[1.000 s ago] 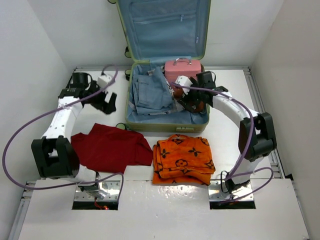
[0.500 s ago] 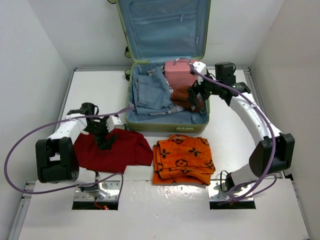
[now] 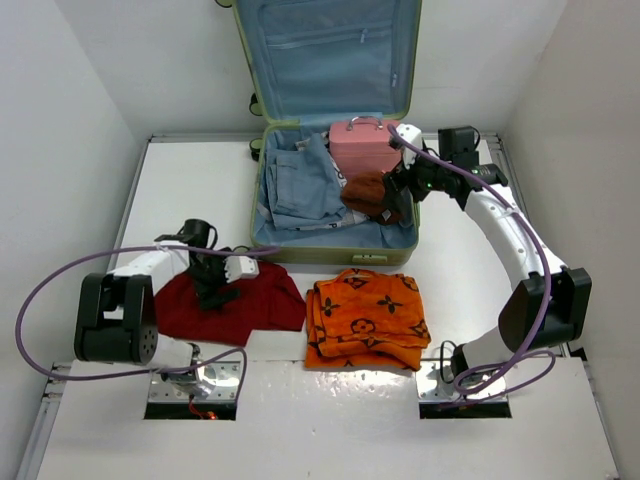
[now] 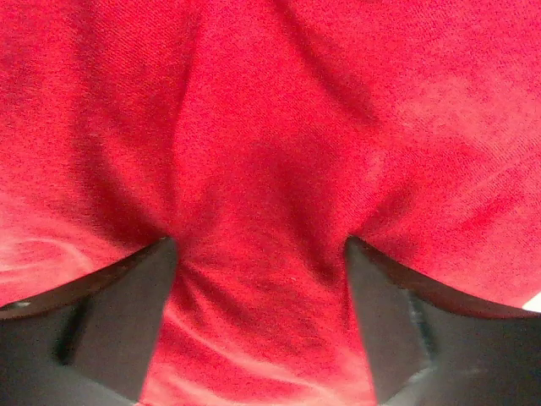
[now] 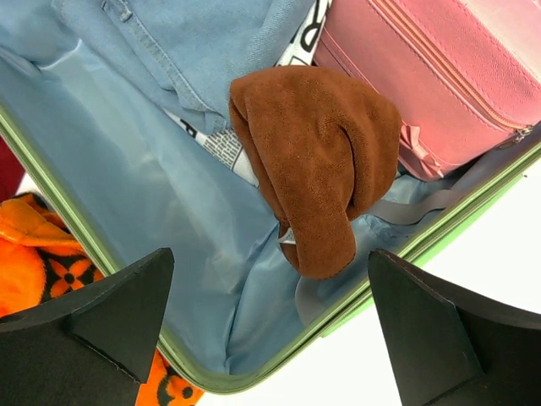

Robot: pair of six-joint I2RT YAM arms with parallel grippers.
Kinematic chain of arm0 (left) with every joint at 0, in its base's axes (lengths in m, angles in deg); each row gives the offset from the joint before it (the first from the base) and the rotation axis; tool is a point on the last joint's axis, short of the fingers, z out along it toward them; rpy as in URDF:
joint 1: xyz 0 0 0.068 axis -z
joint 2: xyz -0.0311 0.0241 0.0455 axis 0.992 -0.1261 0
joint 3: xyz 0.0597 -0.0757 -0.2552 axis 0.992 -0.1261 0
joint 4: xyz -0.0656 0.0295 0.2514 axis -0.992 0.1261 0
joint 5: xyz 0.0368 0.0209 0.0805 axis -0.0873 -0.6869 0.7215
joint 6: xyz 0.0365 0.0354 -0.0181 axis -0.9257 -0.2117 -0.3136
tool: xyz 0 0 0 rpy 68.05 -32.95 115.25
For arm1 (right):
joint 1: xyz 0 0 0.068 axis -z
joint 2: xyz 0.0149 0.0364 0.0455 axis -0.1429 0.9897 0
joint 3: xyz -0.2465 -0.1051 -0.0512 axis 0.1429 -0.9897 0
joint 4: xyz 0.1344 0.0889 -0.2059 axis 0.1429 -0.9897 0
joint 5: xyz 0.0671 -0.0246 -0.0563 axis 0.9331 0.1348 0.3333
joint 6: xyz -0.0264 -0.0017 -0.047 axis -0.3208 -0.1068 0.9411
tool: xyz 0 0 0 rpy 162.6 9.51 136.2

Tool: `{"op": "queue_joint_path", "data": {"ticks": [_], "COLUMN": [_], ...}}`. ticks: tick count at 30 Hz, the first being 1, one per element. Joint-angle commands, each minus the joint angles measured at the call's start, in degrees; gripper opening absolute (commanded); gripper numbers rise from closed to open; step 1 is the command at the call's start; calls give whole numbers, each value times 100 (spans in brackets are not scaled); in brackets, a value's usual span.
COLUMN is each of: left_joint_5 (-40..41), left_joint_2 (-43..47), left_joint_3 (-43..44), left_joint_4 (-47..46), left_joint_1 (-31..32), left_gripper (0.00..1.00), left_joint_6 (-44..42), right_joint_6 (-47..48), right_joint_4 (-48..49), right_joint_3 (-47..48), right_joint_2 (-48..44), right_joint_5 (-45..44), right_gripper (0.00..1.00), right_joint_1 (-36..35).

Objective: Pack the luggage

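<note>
The light green luggage (image 3: pixel 331 256) lies open at the table's back, lid up, blue lining showing. Inside lie folded jeans (image 3: pixel 300 185), a pink case (image 3: pixel 362 146) and a brown cloth (image 3: pixel 370 194). My right gripper (image 3: pixel 398 186) is open and empty above the luggage's right side; its wrist view shows the brown cloth (image 5: pixel 325 165) beside the pink case (image 5: pixel 431 80). My left gripper (image 3: pixel 214 290) is open, fingers pressed down on the red garment (image 3: pixel 240 305); red fabric (image 4: pixel 270 169) bunches between the fingers (image 4: pixel 127 317).
An orange patterned cloth (image 3: pixel 366 316) lies folded in front of the luggage, to the right of the red garment; its corner shows in the right wrist view (image 5: pixel 34 254). White walls close in the table on both sides.
My left gripper has swung from the table's back left down onto the red garment. My right gripper rose from the brown cloth in the luggage and moved slightly to the right.
</note>
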Motion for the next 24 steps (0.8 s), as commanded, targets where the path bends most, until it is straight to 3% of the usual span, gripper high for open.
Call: {"op": "queue_joint_path", "data": {"ticks": [1,3,4,6,9,14,16,19,20,24], "left_joint_5": [311,311,259,259,128,-977,-1357,-2200,-2515,-2957], "left_joint_2": [-540,-733,-734,-813,-813,107,688,996,997,725], "left_joint_3": [-195,-134,-134,-134,-81,462,945,2350,3128,4777], "left_joint_4": [-479,-479,-479,-479,-392,793,1372,1858,1859,1273], "left_joint_1": [126,215,267,267,267,-30,-31,-31,47,407], "left_gripper": [83,71,56,37,23,0,0,0,0,0], "left_joint_6": [42,112,113,113,35,-343,-257,331,864,2351], "right_joint_6": [36,45,45,45,71,124,106,28,-8,-280], "right_joint_4": [18,27,27,35,35,35,35,88,88,194], "right_joint_3": [147,129,129,94,59,-81,-196,-388,-433,-626], "right_joint_2": [-201,-219,-210,-236,-263,-412,-552,-658,-676,-737], "right_joint_5": [-15,-33,-41,-59,-77,-85,-94,-129,-129,-112], "right_gripper": [96,96,96,95,95,95,95,95,95,95], "right_joint_1": [12,29,46,29,38,99,108,143,187,310]}}
